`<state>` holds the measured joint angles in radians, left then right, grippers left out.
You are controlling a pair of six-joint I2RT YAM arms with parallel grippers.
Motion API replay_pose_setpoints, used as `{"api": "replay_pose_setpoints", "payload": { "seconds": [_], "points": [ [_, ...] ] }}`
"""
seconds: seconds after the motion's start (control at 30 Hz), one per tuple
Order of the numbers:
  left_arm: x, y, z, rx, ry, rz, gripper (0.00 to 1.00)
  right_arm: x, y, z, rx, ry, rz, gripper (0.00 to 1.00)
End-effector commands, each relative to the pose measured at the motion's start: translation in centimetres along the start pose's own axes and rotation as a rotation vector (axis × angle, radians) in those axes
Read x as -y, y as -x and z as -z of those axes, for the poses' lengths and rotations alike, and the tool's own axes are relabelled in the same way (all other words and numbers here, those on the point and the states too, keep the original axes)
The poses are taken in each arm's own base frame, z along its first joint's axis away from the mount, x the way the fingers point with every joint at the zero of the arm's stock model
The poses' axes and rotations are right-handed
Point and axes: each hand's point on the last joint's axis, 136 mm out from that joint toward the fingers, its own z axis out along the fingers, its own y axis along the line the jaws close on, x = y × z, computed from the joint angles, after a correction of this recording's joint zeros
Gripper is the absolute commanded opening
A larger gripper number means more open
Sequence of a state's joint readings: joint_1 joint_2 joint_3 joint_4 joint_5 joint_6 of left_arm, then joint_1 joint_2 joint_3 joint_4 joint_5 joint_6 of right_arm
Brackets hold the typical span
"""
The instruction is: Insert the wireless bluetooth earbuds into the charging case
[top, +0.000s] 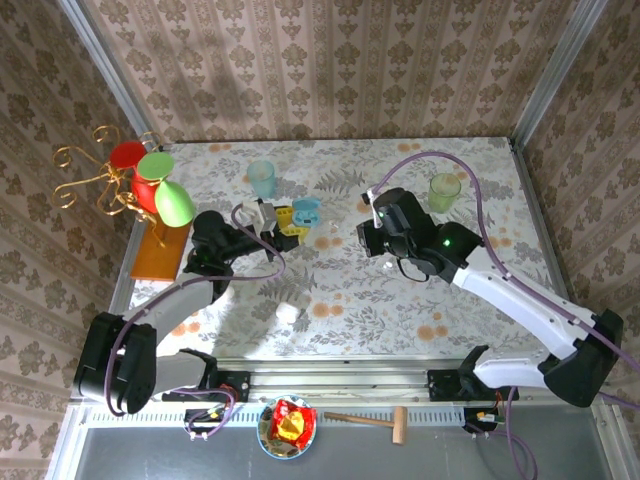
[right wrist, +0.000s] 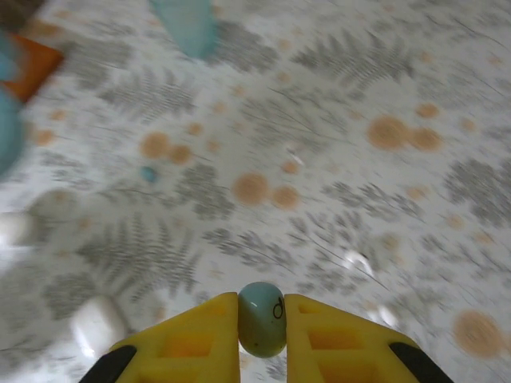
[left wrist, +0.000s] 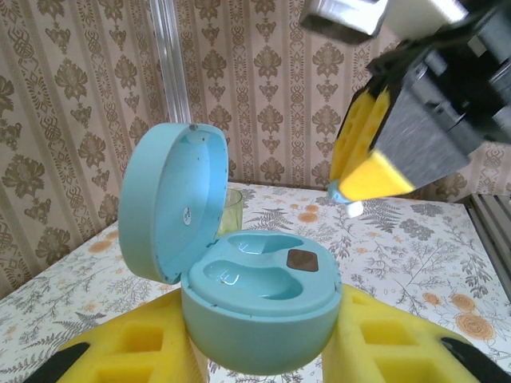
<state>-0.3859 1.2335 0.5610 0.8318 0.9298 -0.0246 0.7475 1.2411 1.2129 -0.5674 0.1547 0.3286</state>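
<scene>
Earbud pinched, case held open.
My right gripper (right wrist: 262,306) clamps the pale blue earbud (right wrist: 261,325); my left gripper (left wrist: 259,361) grasps the open case (left wrist: 257,307).

case mid-table, cups behind

the charging case (left wrist: 255,311) sits between the fingers of the left gripper (left wrist: 259,355), near the middle of the table (top: 400,310). an earbud (right wrist: 262,319) sits between the fingers of the right gripper (right wrist: 262,307), right of the case. one cup (top: 262,178) stands behind the case, a second cup (top: 444,190) toward the far right corner. a stand (top: 150,190) sits at the left edge.
</scene>
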Motion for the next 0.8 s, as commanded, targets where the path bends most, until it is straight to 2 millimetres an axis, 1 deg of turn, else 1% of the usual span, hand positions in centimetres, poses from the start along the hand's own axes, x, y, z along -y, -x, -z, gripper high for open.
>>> {"api": "replay_pose_setpoints", "payload": {
  "seconds": [0.0, 0.1, 0.23, 0.37, 0.43, 0.47, 0.5, 0.77],
  "points": [
    [-0.1, 1.2, -0.3, 0.021, -0.007, -0.050, 0.28, -4.7, 2.8, 1.7, 0.122, 0.219, 0.085, 0.17],
    [0.2, 1.2, -0.4, 0.022, -0.020, -0.049, 0.28, -6.1, 4.5, 2.2, 0.172, 0.255, 0.130, 0.17],
    [0.4, 1.2, -0.5, 0.023, -0.031, -0.051, 0.28, -7.5, 6.2, 1.6, 0.199, 0.266, 0.191, 0.17],
    [0.6, 1.2, -0.4, 0.027, -0.033, -0.053, 0.28, -9.0, 7.2, 0.8, 0.207, 0.293, 0.237, 0.17],
    [0.7, 1.3, -0.4, 0.030, -0.036, -0.052, 0.28, -9.4, 7.4, 0.6, 0.206, 0.297, 0.259, 0.17],
    [0.7, 1.4, -0.4, 0.032, -0.038, -0.053, 0.28, -9.5, 7.1, -0.4, 0.186, 0.289, 0.265, 0.17],
    [0.8, 1.5, -0.3, 0.033, -0.039, -0.051, 0.28, -9.5, 7.1, -0.7, 0.180, 0.282, 0.272, 0.17],
    [1.1, 2.1, -0.1, 0.045, -0.041, -0.045, 0.28, -8.4, 5.9, -2.5, 0.132, 0.212, 0.310, 0.17]
  ]
}}
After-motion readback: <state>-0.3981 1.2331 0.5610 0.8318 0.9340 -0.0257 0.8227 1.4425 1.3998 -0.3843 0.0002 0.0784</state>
